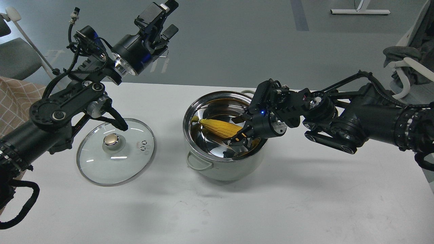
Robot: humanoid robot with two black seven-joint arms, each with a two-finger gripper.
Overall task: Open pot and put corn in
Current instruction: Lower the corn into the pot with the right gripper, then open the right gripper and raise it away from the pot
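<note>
Head view of a white worktop (305, 203), with the pot (225, 169) taken as the landmark. The pot stands uncovered near the middle of the worktop, its shiny steel interior exposed and one loop handle (198, 162) facing the viewer. Inside it lies the corn (218, 127), a yellow cob resting against the interior, its pointed end toward the pot's left wall and its blunter end toward the right. The right gripper (241, 137) reaches in over the pot's right rim; its fingers (237, 138) sit at the blunter end of the corn, and it cannot be told whether they clasp the cob or have let it go. The glass lid (115, 152) lies flat on the worktop to the left of the pot, apart from it, with its brass-coloured knob (111, 139) upward. The left gripper (162, 17) is raised high above and to the left of the pot, beyond the lid, its fingers spread and holding nothing. A grey chair (17, 57) stands far left of the pot, off the worktop.
</note>
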